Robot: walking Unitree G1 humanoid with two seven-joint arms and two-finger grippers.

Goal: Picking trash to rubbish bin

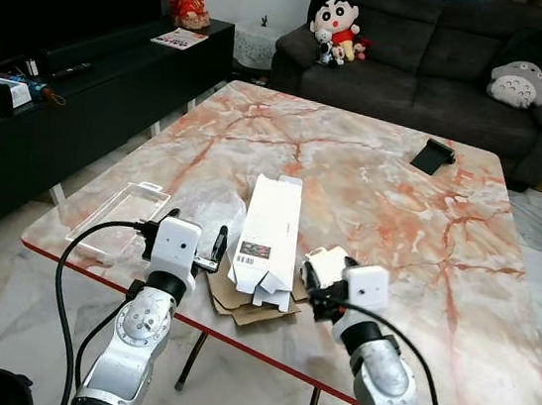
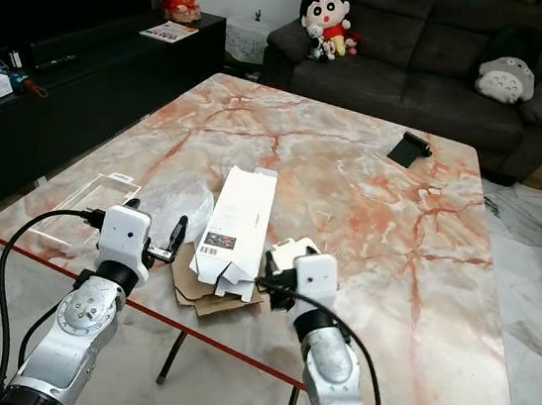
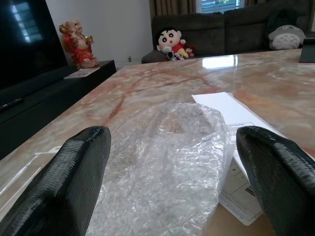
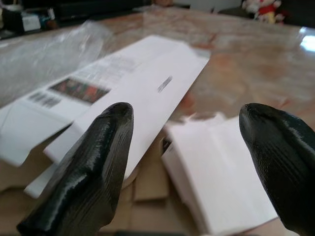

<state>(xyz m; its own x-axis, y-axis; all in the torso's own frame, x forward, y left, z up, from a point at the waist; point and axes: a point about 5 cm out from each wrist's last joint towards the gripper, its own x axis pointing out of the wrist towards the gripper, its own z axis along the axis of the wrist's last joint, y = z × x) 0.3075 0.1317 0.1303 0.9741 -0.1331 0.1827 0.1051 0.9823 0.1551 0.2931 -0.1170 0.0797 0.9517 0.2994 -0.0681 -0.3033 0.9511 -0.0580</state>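
Marble counter (image 1: 392, 194), near edge: both pincers apart, left pincer (image 3: 172, 182) facing bubble wrap (image 3: 167, 162), right pincer (image 4: 192, 172) facing white card (image 4: 221, 172). Pinch low, lift slowly.

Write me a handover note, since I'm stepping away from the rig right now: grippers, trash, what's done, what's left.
Left gripper: jaws open, empty, aimed at the bubble wrap near the table front edge.
Right gripper: jaws open, empty, over the small white folded card.
Also on the table: flattened white box lying on brown cardboard, clear plastic tray at the left corner.
Done: nothing picked yet.
Left: grasp every piece and carry it to the rubbish bin.
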